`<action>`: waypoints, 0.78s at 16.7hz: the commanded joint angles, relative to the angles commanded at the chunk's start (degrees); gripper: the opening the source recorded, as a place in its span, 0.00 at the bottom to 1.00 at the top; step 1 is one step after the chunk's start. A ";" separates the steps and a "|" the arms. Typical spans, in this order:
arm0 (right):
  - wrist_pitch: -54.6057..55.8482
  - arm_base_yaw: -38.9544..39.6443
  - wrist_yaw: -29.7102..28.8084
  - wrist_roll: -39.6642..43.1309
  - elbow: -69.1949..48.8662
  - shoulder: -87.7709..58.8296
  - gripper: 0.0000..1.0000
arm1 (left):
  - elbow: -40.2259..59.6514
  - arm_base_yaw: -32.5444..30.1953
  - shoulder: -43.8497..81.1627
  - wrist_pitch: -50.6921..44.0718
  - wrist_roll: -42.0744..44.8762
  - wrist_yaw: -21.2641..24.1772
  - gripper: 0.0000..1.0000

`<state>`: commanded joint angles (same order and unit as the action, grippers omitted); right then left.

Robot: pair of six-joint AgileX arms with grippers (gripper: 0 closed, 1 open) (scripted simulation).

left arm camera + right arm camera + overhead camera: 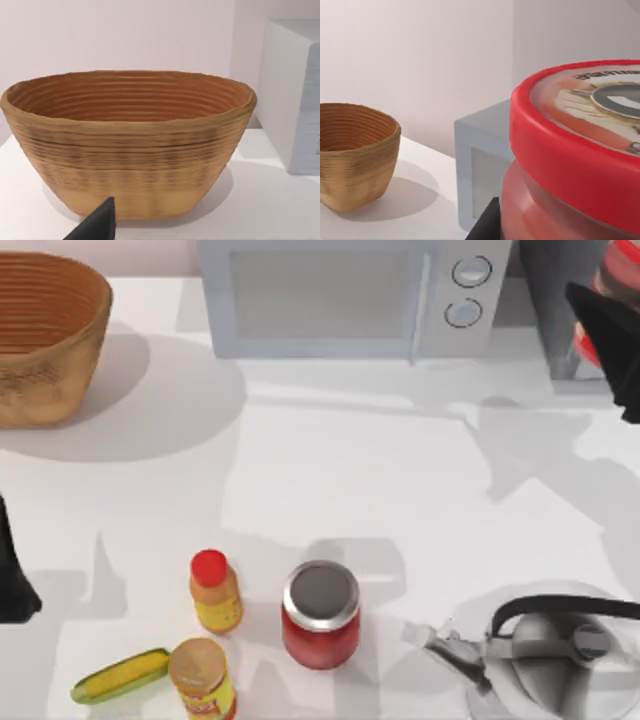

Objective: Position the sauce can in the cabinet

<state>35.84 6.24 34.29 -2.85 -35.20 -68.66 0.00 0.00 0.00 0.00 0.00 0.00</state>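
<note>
Currently my right gripper (612,345) holds the small red cylindrical sauce can (580,150), jaws clamped, at the tall grey cabinet (560,300); left gripper (12,575) parked at the table's left edge, jaws indeterminate.

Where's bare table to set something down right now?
The widest free patch is mid-table, between the microwave, wicker basket and red jar. The front is crowded: yellow bottle, corn cob, kettle.

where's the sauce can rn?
The small red cylindrical sauce can is at the top view's far right back corner, against the tall grey cabinet, beside the white microwave, with the right gripper's black arm over it.
</note>
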 joint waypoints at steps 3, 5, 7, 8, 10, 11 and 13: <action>-3.92 -1.00 -6.64 0.85 3.69 22.20 0.00 | 0.00 0.00 0.00 0.00 0.00 0.00 1.00; -8.00 -0.92 -11.40 0.99 7.67 35.77 0.00 | 0.00 0.00 0.00 0.00 0.00 0.00 1.00; -13.70 -1.21 -16.69 0.87 13.26 47.08 0.00 | 0.00 0.00 0.00 0.00 0.00 0.00 1.00; -17.16 -1.55 -19.44 0.81 16.66 51.84 0.00 | 0.00 0.00 0.00 0.00 0.00 0.00 1.00; -24.42 -2.68 -24.99 0.91 23.85 59.58 0.00 | 0.00 0.00 0.00 0.00 0.00 0.00 1.00; -27.73 -3.46 -27.55 1.14 27.10 62.56 0.00 | 0.00 0.00 0.00 0.00 0.00 0.00 1.00; -32.74 -4.97 -31.52 1.90 32.06 66.74 0.00 | 0.00 0.00 0.00 0.00 0.00 0.00 1.00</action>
<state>3.10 1.27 2.77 -0.95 -3.15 -1.93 0.00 0.00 0.00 0.00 0.00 0.00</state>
